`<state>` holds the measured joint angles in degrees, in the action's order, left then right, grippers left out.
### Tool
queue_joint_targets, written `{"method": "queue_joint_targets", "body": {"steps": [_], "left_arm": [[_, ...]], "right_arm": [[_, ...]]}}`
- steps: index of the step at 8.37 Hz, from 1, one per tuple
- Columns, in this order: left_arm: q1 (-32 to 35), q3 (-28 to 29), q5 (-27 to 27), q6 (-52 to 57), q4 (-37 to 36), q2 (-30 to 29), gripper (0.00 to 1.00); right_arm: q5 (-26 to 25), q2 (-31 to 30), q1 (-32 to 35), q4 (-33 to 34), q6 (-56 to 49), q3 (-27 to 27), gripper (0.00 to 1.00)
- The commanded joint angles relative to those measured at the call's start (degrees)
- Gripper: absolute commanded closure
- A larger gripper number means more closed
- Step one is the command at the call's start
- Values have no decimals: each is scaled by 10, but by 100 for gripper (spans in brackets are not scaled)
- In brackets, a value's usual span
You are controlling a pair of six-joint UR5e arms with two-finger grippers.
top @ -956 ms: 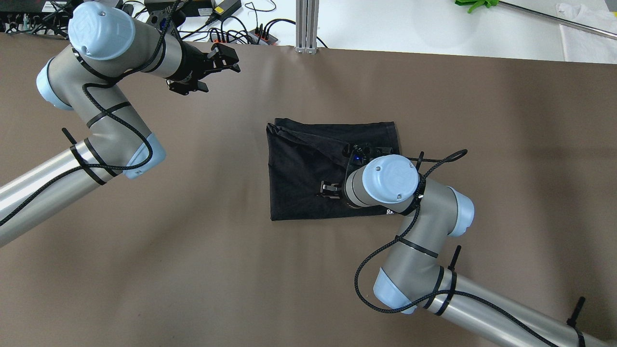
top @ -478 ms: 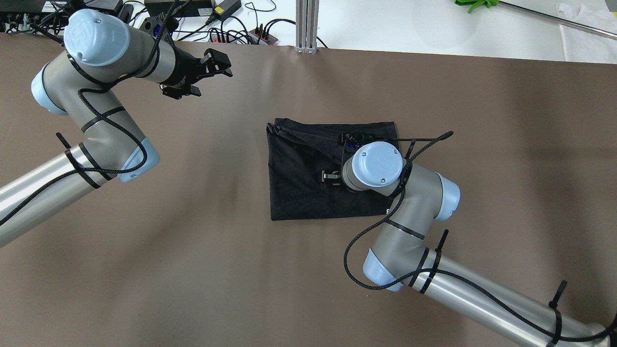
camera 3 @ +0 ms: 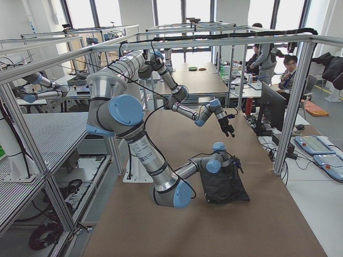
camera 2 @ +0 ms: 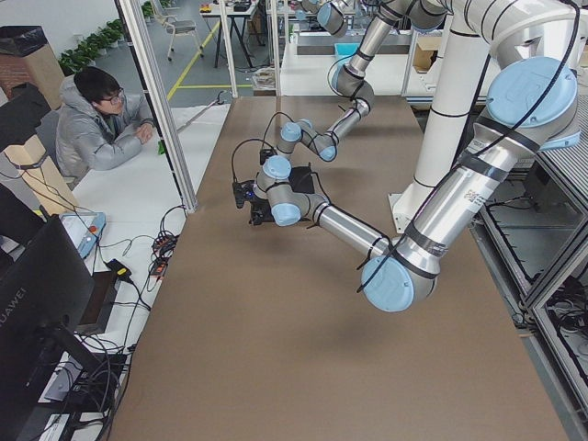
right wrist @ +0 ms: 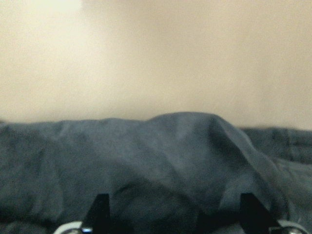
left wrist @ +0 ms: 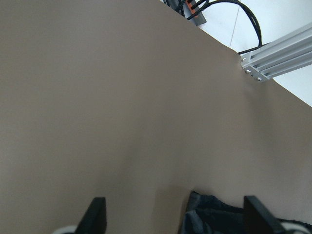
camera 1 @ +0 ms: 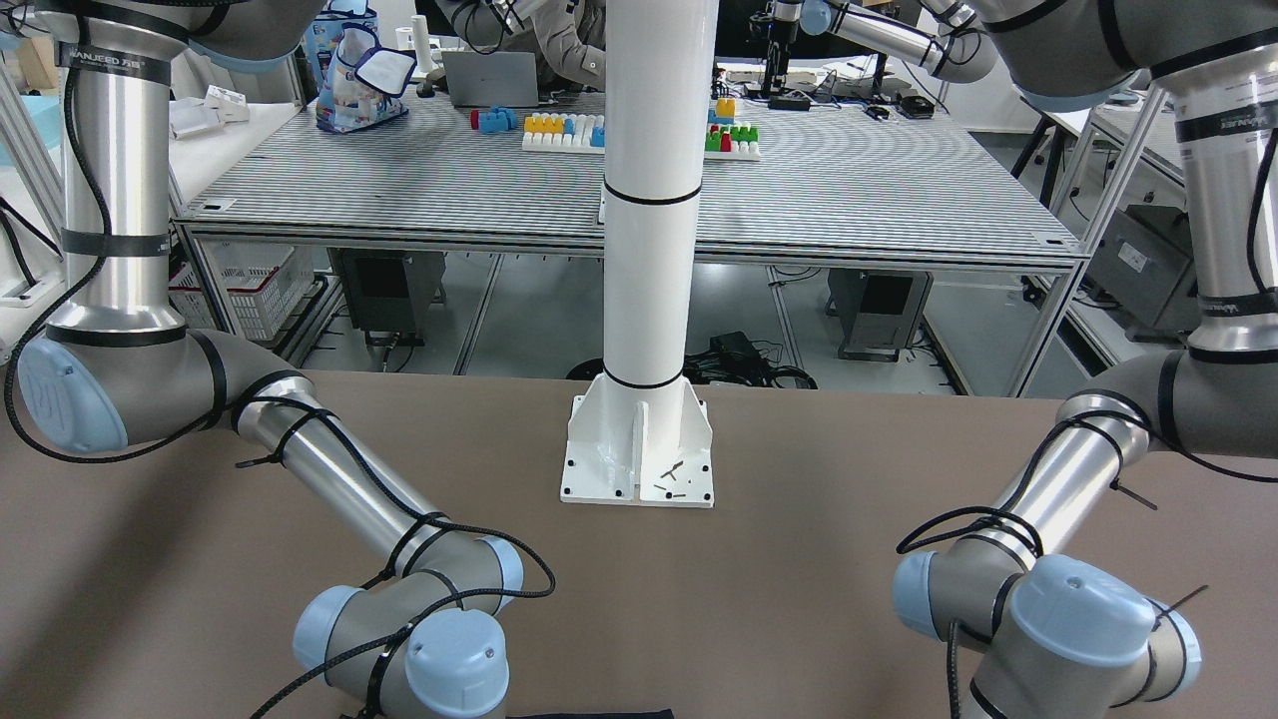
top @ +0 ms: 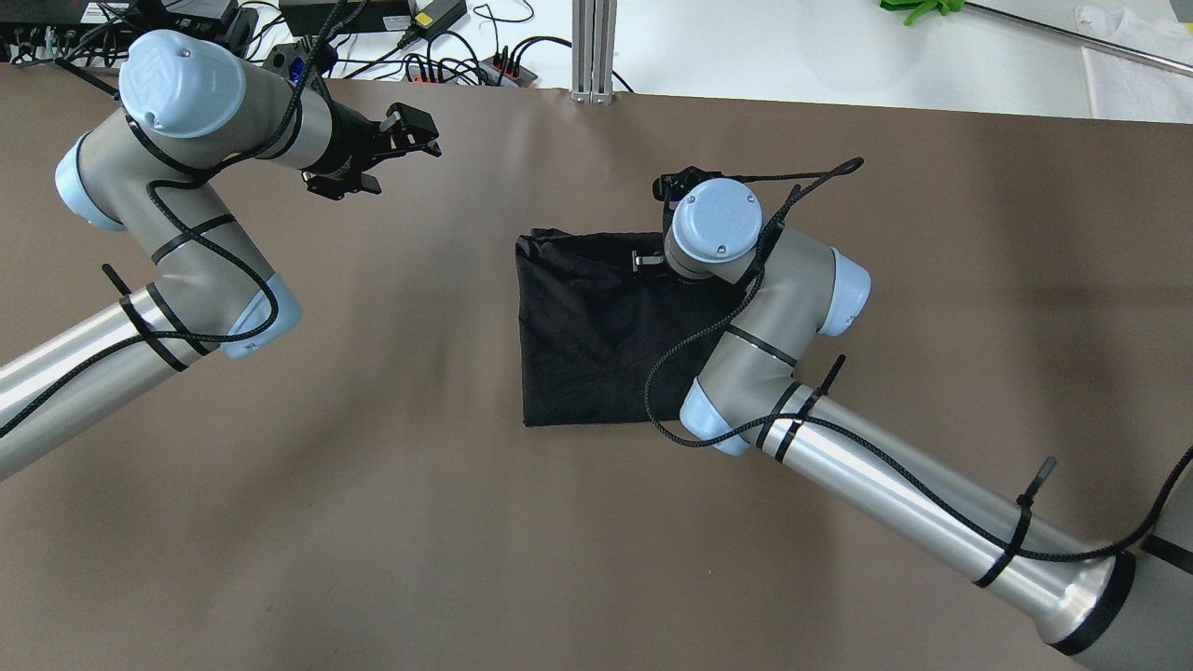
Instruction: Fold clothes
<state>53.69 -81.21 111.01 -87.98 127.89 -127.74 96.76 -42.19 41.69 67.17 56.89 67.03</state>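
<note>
Right gripper (top: 641, 262) having slid from middle of black garment (top: 578, 345) to far edge, jaws standing apart, fabric humping between, apparently ungripped. Left gripper (top: 393, 158) spread empty, almost still. Garment lying folded mid-surface (top: 373, 522); fold probably nearing finish.

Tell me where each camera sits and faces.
Front-facing: across the table, facing the robot; white pole central, both arms' elbows.
Overhead: above the table, looking down; both arms, black garment.
Exterior left: table end; left arm nearest.
Exterior right: opposite end; right arm nearest.
Left wrist: left gripper open over bare table.
Right wrist: right gripper open, low over the garment.
Shared: both wrist views catch the garment.
</note>
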Motion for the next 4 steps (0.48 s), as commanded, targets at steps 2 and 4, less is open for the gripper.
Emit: {"method": "queue_joint_targets", "body": {"steps": [2, 4], "left_arm": [[2, -1, 0, -3, 1, 1, 0], [11, -3, 4, 5, -1, 0, 0]], "right_arm": [[-15, 34, 84, -43, -112, -94, 6], [1, 32, 116, -41, -158, -93, 6]]}}
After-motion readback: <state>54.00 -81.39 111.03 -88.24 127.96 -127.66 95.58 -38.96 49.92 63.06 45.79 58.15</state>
